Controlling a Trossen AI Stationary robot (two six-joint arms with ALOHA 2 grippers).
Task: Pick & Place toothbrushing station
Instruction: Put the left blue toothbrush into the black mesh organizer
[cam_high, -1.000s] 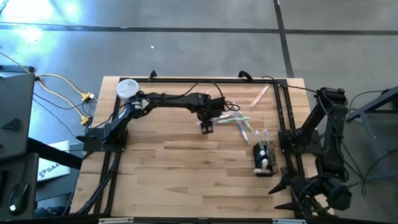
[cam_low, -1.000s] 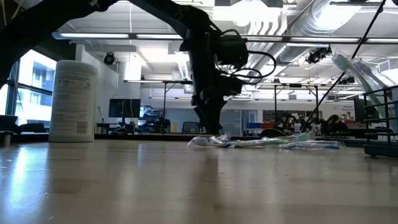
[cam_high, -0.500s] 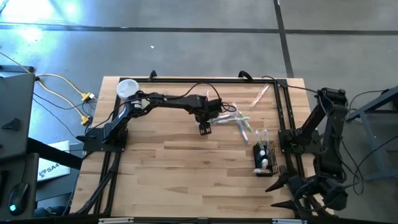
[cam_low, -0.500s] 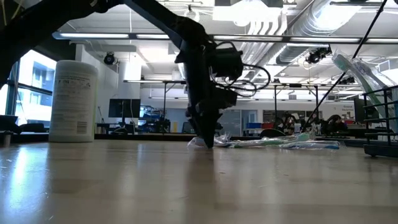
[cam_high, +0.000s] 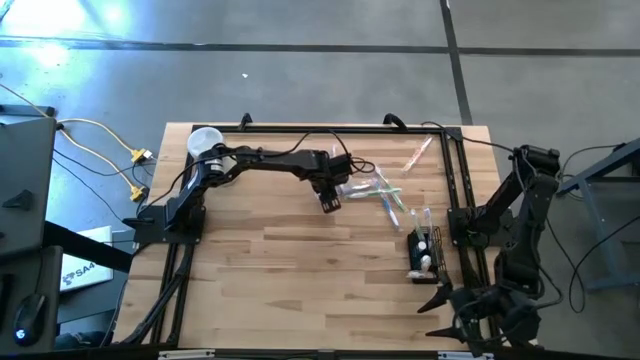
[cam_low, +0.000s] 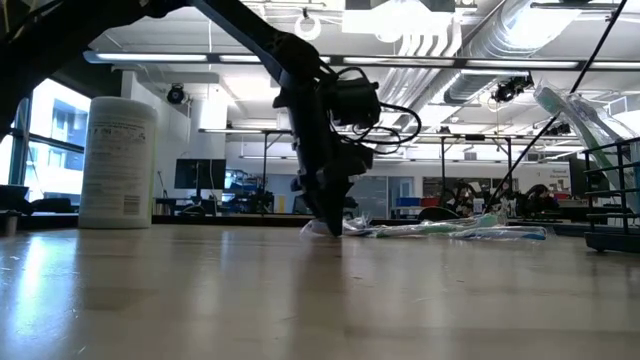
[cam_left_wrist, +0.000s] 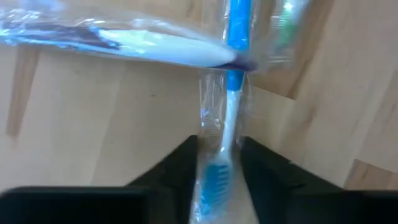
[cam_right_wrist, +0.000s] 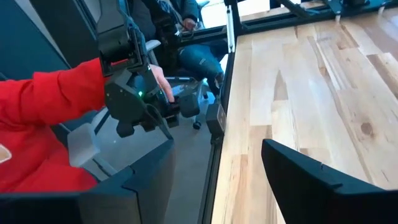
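Several wrapped toothbrushes lie in a loose pile on the wooden table, right of centre. My left gripper stands at the pile's left end, pointing steeply down, its tips at the table. It is closing on a blue-and-white toothbrush in a clear wrapper. The black mesh holder stands nearer the right edge with some items in it. A pink toothbrush lies alone at the far right. My right gripper waits open, above the table's near right corner. My left gripper has the toothbrush's bristle end between its two fingers, one finger on each side of the clear wrapper. The fingers come from above, pointing steeply down. The toothbrush lies flat on the table, with another wrapped toothbrush lying across its handle.
A white canister stands at the far left corner, also in the low view. Black frame rails run along the table's left, far and right edges. Beyond the near right edge a person in a red sleeve holds a control handle.
My left gripper has come down from just above the table until its tips reach the wood at the left end of the toothbrush pile, shifting slightly toward the table's left. My right arm has drifted a little toward the table's left.
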